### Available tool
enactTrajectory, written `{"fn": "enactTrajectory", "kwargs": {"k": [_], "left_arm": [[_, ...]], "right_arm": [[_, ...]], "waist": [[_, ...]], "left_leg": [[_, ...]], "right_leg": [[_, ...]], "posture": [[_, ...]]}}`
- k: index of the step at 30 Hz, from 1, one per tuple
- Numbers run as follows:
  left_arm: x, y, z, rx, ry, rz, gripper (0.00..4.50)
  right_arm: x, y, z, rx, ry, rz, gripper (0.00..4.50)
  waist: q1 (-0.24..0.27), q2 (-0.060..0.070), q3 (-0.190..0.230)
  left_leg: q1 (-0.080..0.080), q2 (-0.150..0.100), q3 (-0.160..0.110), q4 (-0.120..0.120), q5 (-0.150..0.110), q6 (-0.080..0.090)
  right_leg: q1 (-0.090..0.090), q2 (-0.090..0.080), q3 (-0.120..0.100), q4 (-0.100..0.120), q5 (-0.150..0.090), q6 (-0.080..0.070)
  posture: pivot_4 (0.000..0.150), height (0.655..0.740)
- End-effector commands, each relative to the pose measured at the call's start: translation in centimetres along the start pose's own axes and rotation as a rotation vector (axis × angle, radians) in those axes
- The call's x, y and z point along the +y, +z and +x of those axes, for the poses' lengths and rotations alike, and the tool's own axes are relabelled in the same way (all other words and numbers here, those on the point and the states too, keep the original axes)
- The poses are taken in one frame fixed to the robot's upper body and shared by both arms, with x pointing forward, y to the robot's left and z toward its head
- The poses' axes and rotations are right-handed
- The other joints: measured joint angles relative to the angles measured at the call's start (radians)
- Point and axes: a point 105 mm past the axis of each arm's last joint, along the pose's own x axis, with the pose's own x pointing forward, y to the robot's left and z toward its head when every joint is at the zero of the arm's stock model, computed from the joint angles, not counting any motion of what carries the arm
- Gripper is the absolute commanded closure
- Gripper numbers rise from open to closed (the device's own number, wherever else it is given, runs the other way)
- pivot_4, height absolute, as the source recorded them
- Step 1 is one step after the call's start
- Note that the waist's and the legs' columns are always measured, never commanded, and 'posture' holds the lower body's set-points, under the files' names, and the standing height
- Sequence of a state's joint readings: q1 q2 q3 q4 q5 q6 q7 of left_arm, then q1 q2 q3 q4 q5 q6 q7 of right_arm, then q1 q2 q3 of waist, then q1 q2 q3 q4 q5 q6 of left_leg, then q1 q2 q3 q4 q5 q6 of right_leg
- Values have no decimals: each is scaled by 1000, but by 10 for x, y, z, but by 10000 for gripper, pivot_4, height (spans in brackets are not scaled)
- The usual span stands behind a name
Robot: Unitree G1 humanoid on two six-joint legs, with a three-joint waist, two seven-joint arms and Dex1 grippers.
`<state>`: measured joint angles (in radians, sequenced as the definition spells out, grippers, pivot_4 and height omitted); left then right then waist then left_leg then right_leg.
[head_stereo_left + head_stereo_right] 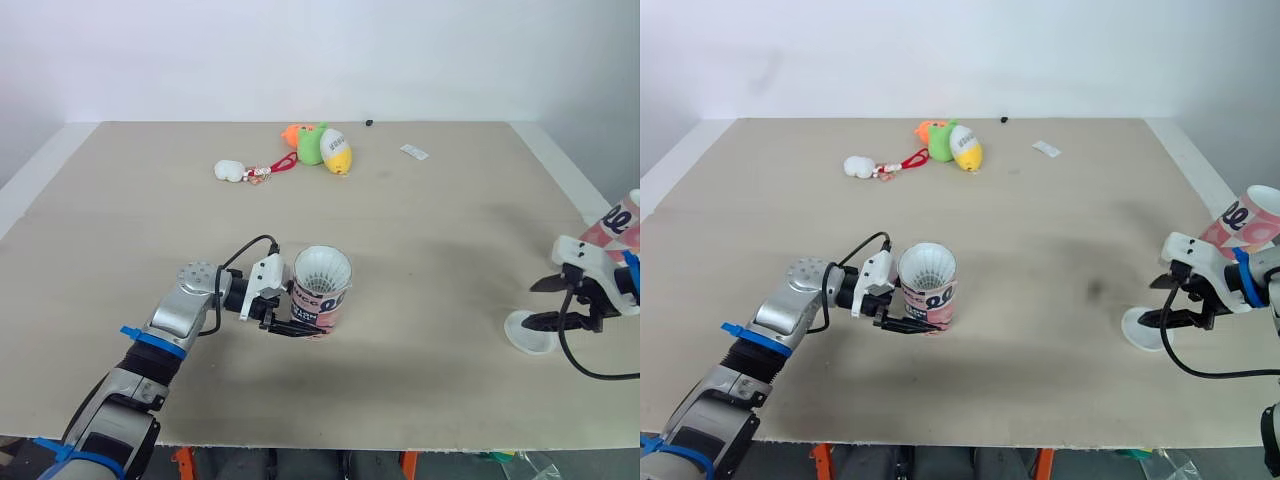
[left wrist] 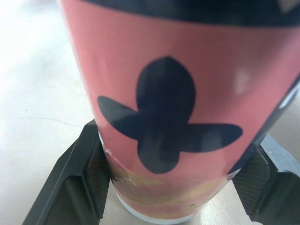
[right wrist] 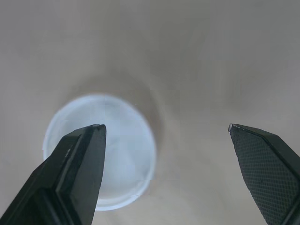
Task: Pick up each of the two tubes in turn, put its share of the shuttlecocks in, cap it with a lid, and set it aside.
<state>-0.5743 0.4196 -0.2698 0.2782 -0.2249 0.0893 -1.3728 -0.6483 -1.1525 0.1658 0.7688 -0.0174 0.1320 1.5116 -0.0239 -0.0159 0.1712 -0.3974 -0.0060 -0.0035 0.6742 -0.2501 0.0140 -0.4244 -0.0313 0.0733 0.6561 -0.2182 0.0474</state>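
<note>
Where the first tube (image 1: 322,300) stands: near left of centre on the table (image 1: 450,250), upright, open end up, white shuttlecock feathers (image 1: 321,268) showing inside.
Left gripper (image 1: 303,322): clamped low on that tube, one finger on each side of its base.
Lid (image 1: 522,338): white, flat on the table, near right.
Right gripper (image 1: 547,303): fingers spread wide and holding nothing, one tip over the lid, the other over bare table.
Second tube (image 1: 622,222): right edge, just beyond the right gripper.
Plush toys (image 1: 318,145): far centre, well apart from both grippers.
</note>
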Motion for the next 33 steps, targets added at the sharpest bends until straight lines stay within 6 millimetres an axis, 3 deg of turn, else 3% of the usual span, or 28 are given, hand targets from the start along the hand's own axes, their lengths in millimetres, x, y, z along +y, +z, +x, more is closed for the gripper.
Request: {"fn": "enactTrajectory", "kwargs": {"k": [1, 3, 7, 12, 16, 22, 30, 33], "left_arm": [[-1, -14, -2, 41, 25, -31, 12777], [0, -14, -2, 49, 33, -22, 12777], [5, -13, -4, 50, 59, -8, 12777], [9, -10, -4, 38, 67, -8, 12777], [11, -7, -4, -2, 85, -46, 12777], [3, -20, -7, 79, 10, -135, 12777], [2, -25, -10, 113, -19, -157, 12777], [4, -25, -10, 124, -22, -149, 12777]], "right_arm": [[0, -3, -3, 21, 7, -2, 314], [0, -9, 0, 49, 7, 9, 314], [0, -8, 1, 42, 9, 11, 16697], [-3, 2, -3, 27, 10, -20, 41516], [-9, 13, -5, 11, -24, -56, 43959], [-8, 90, -16, -217, -19, -222, 43959], [64, 203, -30, -467, 169, -620, 43959], [86, 233, -35, -519, 212, -744, 43959]], "waist": [[0, 0, 0], [0, 0, 0], [0, 0, 0], [0, 0, 0], [-1, 0, 0], [-12, 1, 0], [-20, 2, -1], [-21, 2, -1]], "left_leg": [[0, 0, 0, 0, 0, 0], [2, 0, 0, 0, 0, 0], [6, 2, 0, 0, 0, 0], [6, 2, 1, 0, 1, -1], [7, 2, 2, 0, 3, -1], [8, 2, 3, 0, 3, 0], [6, 4, -3, -2, 3, 0], [6, 5, -3, -2, 3, 0]], "right_leg": [[0, 0, 0, 0, 0, 0], [2, 0, 0, -1, 0, 0], [7, 2, 0, -5, 1, 2], [8, 3, 0, -7, 4, 6], [8, 3, 1, -8, 6, 6], [8, 4, 4, -8, 8, 6], [6, 7, 4, -8, 6, 5], [6, 7, 4, -8, 6, 5]], "posture": [[1500, 7323], [1500, 7323], [1500, 7323], [1500, 7323], [1500, 7323], [1500, 7323], [1500, 7323], [1500, 7323]]}}
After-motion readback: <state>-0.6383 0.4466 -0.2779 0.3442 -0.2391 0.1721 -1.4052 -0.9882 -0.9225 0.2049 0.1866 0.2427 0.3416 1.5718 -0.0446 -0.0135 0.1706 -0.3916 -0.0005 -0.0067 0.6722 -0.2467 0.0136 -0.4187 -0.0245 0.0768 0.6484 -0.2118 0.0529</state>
